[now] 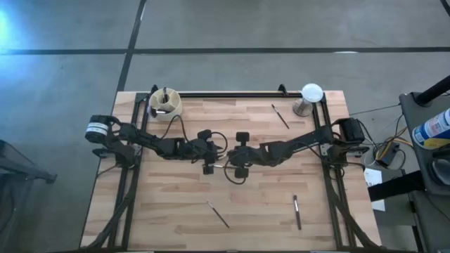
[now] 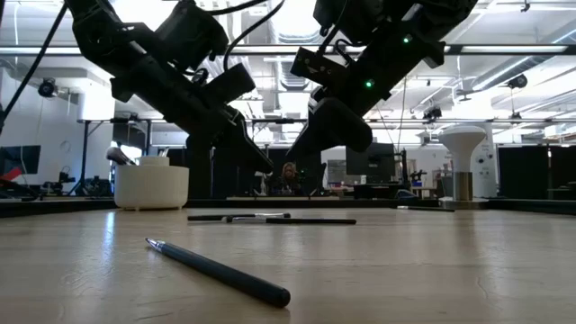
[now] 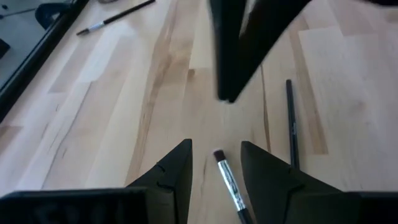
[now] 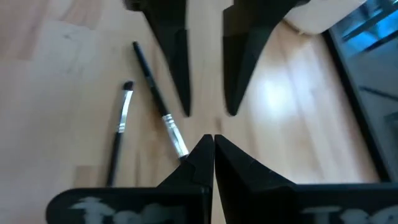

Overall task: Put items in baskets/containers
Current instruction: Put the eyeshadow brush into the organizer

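Note:
Two makeup brushes lie side by side on the wooden table's middle. One has a silver ferrule and a dark head [image 3: 225, 173]; the other is a dark-handled brush [image 3: 291, 124]. My left gripper [image 3: 214, 168] hangs open above them, and the ferruled brush shows in the gap between its fingers. My right gripper [image 4: 212, 146] is shut and faces it from the right, tips near the same brush's ferrule [image 4: 173, 134]. In the low view both grippers hang clear above the brushes [image 2: 270, 218]. The cream cup [image 1: 166, 103] stands at the far left with a brush sticking out.
More brushes lie loose: one at the far right [image 1: 280, 116], one at the near middle [image 1: 218, 214], one at the near right [image 1: 297, 212]. A white dome on a metal stand [image 1: 310, 97] occupies the far right corner. Black frame rails run along the table's sides.

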Tool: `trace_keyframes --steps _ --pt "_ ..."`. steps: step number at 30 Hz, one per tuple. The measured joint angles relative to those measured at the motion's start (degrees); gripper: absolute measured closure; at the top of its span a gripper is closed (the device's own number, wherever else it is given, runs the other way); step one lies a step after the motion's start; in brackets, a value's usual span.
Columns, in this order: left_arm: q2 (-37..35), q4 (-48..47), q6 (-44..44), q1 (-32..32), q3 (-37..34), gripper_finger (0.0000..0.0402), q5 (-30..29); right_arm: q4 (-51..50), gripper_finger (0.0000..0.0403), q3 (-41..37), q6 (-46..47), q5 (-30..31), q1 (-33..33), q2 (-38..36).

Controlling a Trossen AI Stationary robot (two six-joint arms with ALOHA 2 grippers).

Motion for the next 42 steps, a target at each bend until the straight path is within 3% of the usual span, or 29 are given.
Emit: trace_keyframes --steps 9,17,22,33,42 --pt "-0.01 -3.91 -1.37 0.05 -0.04 0.0273 0.18 0.12 0.0369 -0.77 4.11 -7.22 -4.47 2.79" --pt "-0.01 -4.33 -1.76 0.09 -0.04 0.0273 0.96 0.99 0.0312 -1.4 3.17 -18.68 -10.53 4.97" --pt "-0.01 -4.35 -1.9 0.09 -0.04 0.0273 1.09 5.18 0.0299 -1.71 1.52 -25.77 -11.75 6.76" --pt "0.01 -4.35 -2.19 0.09 -0.02 0.0273 1.27 6.55 0.0319 -1.14 1.02 -28.88 -13.32 10.57" --pt "0.01 -4.35 -4.29 0.11 -0.02 0.0273 1.3 5.9 0.0388 -1.14 0.13 -30.44 -13.49 10.34"
